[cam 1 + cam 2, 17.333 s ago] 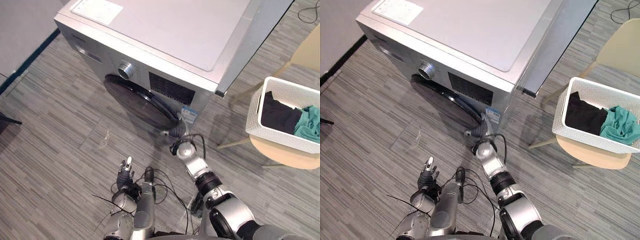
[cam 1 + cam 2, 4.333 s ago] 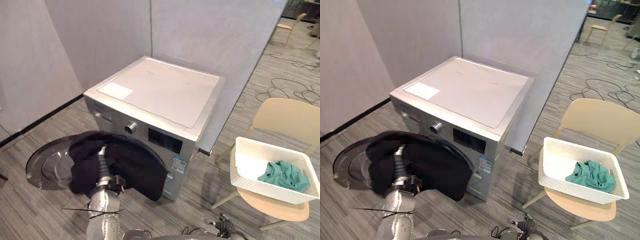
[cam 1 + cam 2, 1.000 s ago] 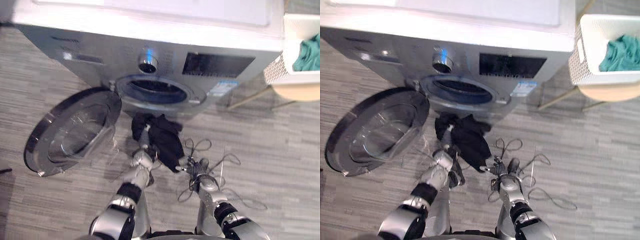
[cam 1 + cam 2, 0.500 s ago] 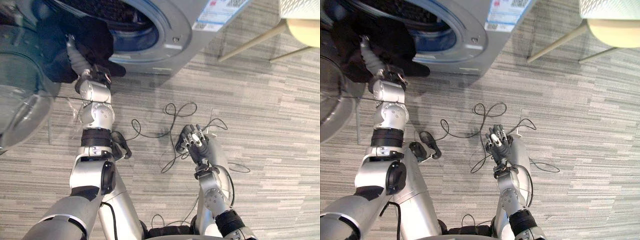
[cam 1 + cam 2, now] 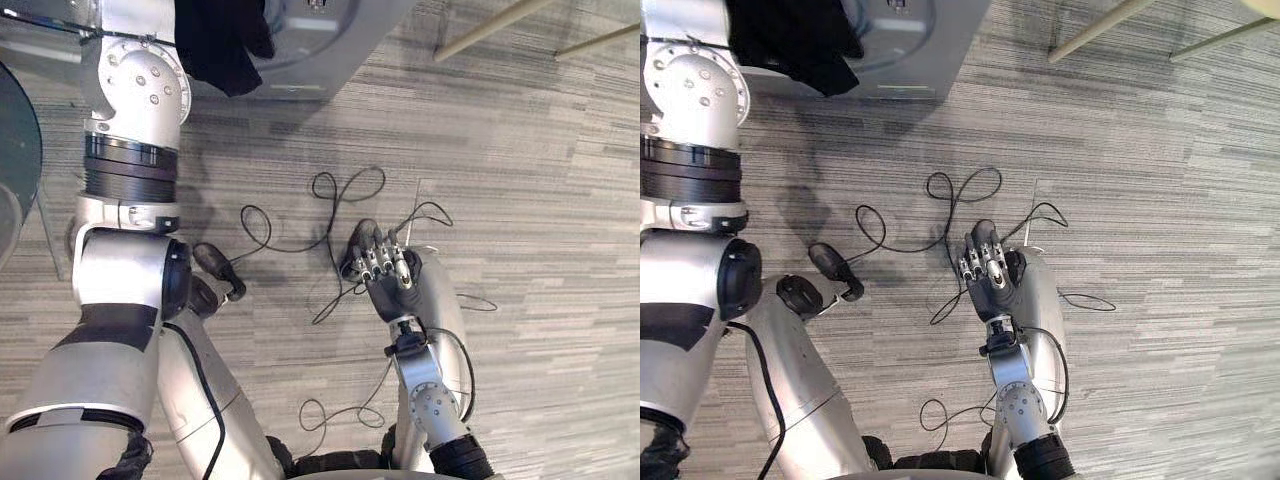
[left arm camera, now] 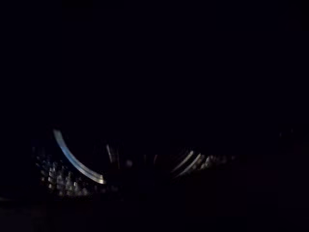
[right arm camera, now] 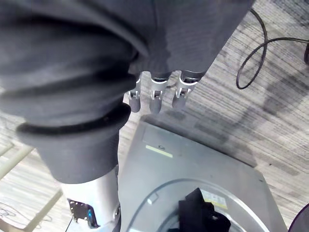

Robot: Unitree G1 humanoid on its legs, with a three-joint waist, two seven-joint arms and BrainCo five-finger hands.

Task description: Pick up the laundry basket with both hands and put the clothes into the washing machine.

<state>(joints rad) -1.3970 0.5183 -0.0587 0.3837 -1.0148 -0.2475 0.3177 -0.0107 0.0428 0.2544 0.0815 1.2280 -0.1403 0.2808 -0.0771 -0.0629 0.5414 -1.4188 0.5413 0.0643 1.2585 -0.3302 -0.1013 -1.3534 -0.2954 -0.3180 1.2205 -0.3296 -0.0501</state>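
My left hand is buried in the washing machine (image 7: 193, 164) ahead, past the black garment (image 5: 220, 45); its grip I cannot tell. My right hand (image 5: 388, 283) hangs open, farther back.

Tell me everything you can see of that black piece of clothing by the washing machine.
The black garment is soft, matte dark cloth, crumpled in loose folds. It hangs out of the washing machine's round door opening, a limp end drooping over the silver front panel. It lies close beside the robot's left arm; what holds it is hidden.
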